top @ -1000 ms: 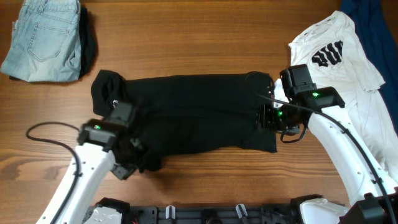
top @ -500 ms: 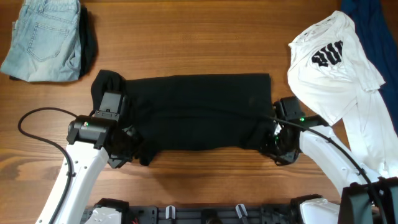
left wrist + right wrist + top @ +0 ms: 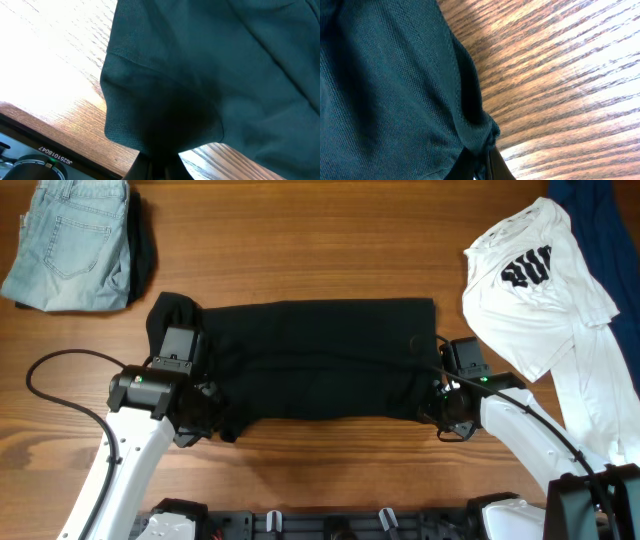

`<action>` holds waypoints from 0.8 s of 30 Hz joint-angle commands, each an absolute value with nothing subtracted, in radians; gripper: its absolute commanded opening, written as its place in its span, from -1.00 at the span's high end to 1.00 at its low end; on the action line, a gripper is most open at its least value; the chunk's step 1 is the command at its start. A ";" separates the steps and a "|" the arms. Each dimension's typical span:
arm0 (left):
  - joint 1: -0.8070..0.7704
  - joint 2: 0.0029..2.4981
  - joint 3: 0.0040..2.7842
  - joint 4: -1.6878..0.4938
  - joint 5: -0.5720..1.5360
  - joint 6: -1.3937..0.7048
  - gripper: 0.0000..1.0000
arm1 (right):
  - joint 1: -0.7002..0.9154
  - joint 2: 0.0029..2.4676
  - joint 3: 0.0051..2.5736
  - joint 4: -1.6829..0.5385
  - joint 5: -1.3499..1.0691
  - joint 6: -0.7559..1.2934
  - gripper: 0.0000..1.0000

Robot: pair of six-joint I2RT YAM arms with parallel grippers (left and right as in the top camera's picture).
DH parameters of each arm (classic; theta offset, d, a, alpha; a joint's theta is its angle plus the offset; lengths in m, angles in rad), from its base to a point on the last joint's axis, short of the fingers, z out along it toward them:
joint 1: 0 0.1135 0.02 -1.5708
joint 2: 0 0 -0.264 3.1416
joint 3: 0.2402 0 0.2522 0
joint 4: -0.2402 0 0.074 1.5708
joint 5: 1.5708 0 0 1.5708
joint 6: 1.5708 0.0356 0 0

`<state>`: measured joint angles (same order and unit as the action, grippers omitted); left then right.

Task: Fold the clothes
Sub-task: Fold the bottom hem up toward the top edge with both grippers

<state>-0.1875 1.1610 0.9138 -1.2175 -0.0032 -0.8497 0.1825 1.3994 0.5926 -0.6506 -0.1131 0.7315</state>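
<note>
Shirt point(image 3: 320, 360) stretched flat across the middle of the desk point(image 3: 320, 260), long axis running left to right; left claw point(image 3: 213, 423) pinches the near-left corner, cloth bunched tight between its tips in the wrist view; right claw point(image 3: 440, 412) is clamped on the near-right corner likewise; each arm sits at its own end, neither nearer; the whole black body lies beyond both claws, toward the far edge; the fold likely carries that near hem straight away over it.

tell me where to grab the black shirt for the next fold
By its two near-edge corners, coming in from the front: the black shirt lies as a wide flat band, and the left hand and right hand pinch there.
</note>
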 commanded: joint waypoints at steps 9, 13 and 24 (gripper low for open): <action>-0.180 1.161 1.067 -1.349 -0.197 -0.837 0.92 | 0.023 1.285 0.832 -0.949 -0.158 0.456 0.88; -0.141 1.166 1.066 -1.234 -0.282 -0.837 0.92 | -0.016 1.285 0.894 -0.870 -0.165 0.390 0.92; -0.041 1.477 1.066 -0.892 -0.226 -0.736 0.92 | -0.001 1.525 0.911 -0.482 -0.275 0.339 0.91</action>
